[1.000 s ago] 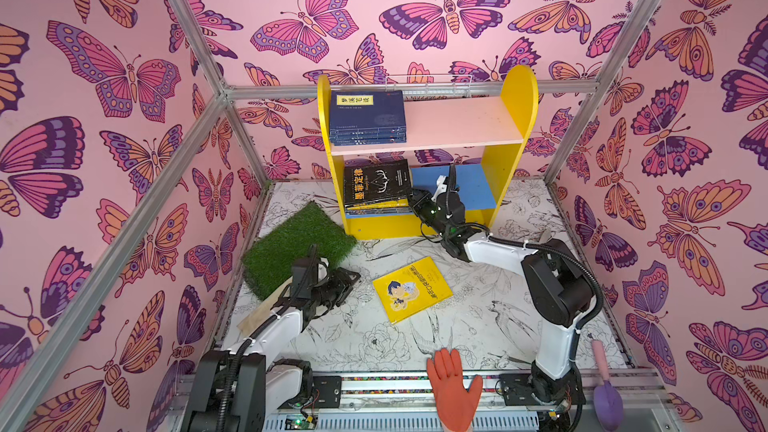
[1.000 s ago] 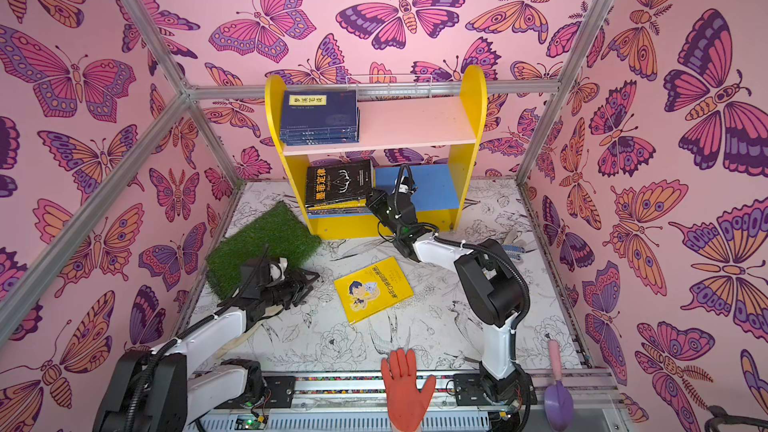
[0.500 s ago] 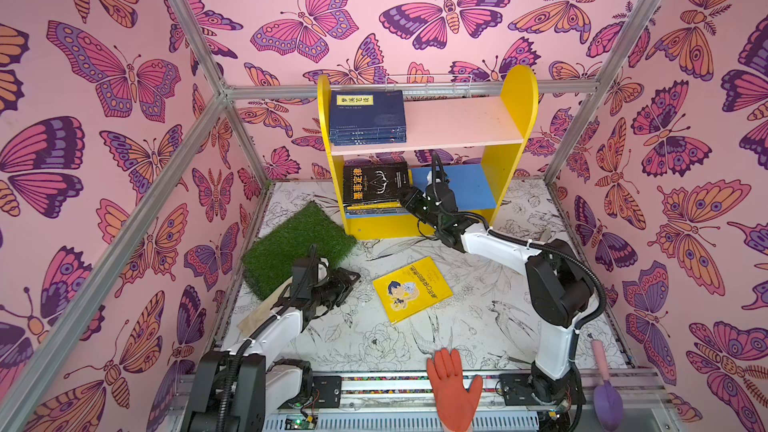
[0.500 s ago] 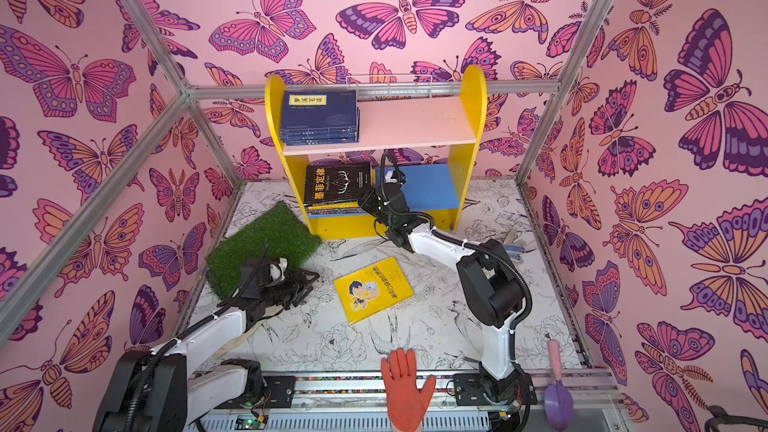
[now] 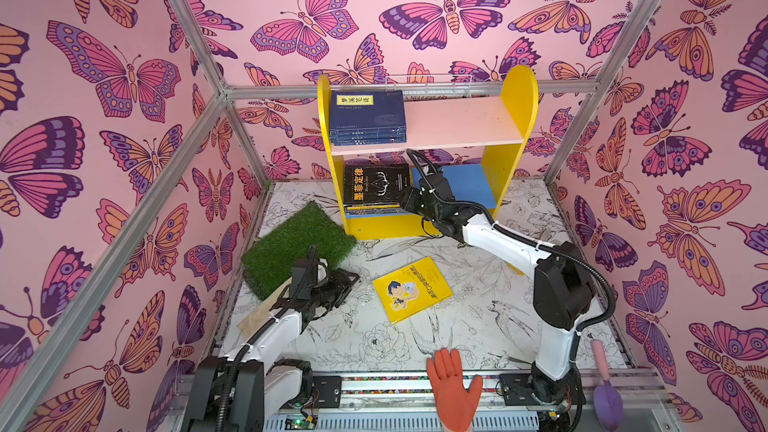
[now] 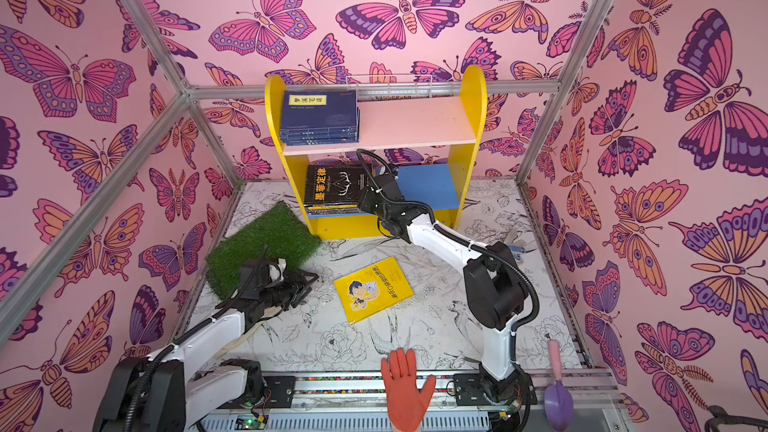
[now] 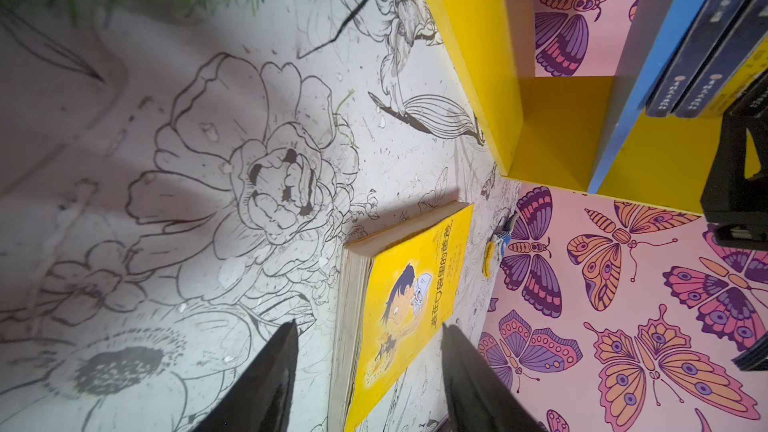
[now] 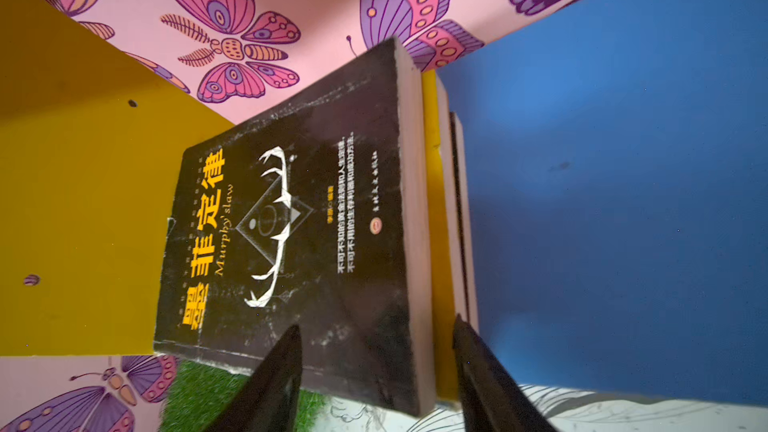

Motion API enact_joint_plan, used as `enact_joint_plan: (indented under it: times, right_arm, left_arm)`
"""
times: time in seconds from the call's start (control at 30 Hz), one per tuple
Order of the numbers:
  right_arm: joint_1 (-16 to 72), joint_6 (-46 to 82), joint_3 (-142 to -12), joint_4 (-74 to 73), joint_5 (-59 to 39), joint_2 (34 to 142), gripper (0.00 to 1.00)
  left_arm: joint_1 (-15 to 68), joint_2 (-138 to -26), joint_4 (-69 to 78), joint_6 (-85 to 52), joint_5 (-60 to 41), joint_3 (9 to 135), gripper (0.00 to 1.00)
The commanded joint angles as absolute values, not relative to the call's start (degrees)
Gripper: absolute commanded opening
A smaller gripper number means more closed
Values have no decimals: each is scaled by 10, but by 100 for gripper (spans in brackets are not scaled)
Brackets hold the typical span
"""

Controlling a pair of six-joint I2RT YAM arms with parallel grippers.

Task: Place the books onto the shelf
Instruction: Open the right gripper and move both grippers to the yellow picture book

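Release: right gripper (image 8: 376, 324) newly parted, empty, by black book (image 8: 291, 222) now atop lower-tier stack (image 5: 374, 211) of shelf (image 5: 513, 118). Left gripper (image 7: 369, 324) parted, empty. Outstanding: yellow book (image 5: 411, 288) on floor (image 5: 465, 326).

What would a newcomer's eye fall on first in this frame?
The loud pink butterfly walls all around, then the yellow shelf at the back, with navy books stacked on its upper board and a black book on the lower one. The right gripper stands open at that black book, while one yellow book lies on the floor just ahead of the open left gripper.
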State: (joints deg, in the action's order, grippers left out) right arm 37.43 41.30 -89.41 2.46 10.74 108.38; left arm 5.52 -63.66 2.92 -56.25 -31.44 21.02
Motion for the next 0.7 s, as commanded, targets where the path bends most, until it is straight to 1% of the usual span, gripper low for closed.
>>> enact_joint_plan:
  times: [0.0, 0.13, 0.2, 0.27, 0.33, 0.5, 0.6, 0.67]
  right_arm:
    - [375, 339, -891, 45, 173, 1028, 63]
    - [373, 308, -840, 42, 177, 972, 65]
    - [369, 304, -795, 50, 156, 937, 65]
    - [364, 303, -745, 58, 124, 907, 65]
    - [356, 306, -678, 67, 71, 866, 64]
    - [329, 321, -514, 58, -65, 807, 64]
    - [320, 318, -466, 75, -118, 810, 64]
    - [314, 318, -458, 100, -132, 830, 64]
  left_arm:
    - [53, -628, -2, -533, -301, 227, 58]
    - [62, -632, -11, -520, -295, 239, 59]
    - [71, -639, -13, -514, -292, 247, 60]
    - [82, -648, -15, -505, -293, 258, 60]
    - [94, -663, -15, -493, -297, 270, 60]
    - [110, -709, -37, -460, -320, 304, 61]
    - [120, -740, -76, -432, -321, 330, 61]
    - [129, -760, -98, -412, -322, 348, 60]
